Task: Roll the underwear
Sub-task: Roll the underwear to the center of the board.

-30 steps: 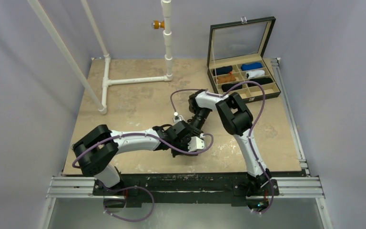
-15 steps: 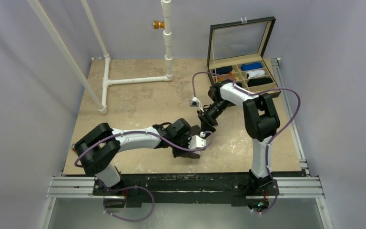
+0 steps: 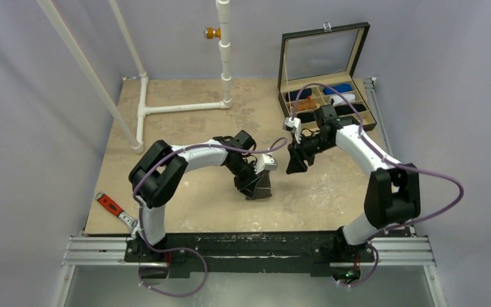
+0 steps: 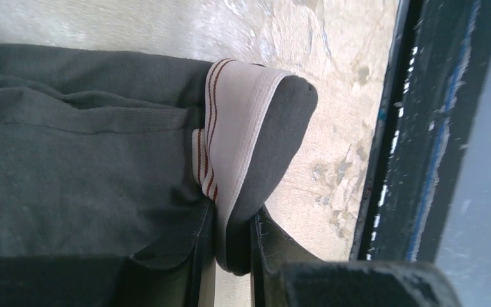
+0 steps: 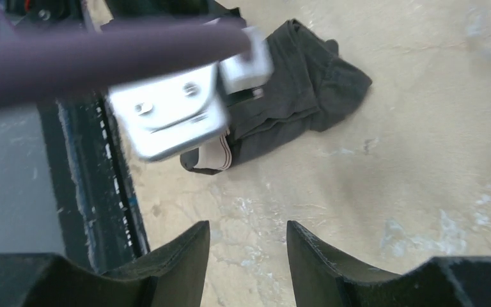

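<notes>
Top external: beige tabletop (image 3: 185,134), grey walls (image 3: 32,160) | left tool (image 4: 230,246) clamps underwear (image 4: 89,160) | right tool (image 5: 246,233) parted

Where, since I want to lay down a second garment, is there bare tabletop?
Bare tabletop lies right of the underwear, and between the white pipe frame and the left arm. The middle is crowded: left gripper pinching the underwear, right gripper open beside it.
</notes>
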You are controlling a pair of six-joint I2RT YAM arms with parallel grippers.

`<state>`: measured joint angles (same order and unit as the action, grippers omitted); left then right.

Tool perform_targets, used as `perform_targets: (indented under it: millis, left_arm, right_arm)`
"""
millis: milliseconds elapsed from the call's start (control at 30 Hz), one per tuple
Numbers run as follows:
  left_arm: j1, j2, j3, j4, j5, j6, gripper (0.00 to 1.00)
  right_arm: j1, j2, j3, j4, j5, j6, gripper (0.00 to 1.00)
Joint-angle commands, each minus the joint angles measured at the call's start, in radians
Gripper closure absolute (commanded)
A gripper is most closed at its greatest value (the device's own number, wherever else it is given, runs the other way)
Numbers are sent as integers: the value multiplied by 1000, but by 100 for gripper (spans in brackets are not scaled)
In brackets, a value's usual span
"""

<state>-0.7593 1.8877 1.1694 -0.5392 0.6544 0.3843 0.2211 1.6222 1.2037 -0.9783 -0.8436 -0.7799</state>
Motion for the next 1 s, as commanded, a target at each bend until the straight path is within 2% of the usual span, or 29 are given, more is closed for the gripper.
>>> perform_targets:
  millis: [0,200,433,733,967]
  left_arm:
    - [77,106,116,-190,179,28,100]
    - [137,226,249,-317,312,24,100]
    - [174,377,365,-447,452,31,100]
    - [206,450,396,-502,543,11,100]
    - [218,483,411,-538,568,5,100]
  right_arm:
    - [-2,-162,-100,243,104,149,53]
    - [58,-310,-224,364,202,148,52]
    - [313,-382,-304,525,469,151,45]
    - [567,-348,-401,651,729,38,38]
    - [693,-286,-462,752,836,-21,37]
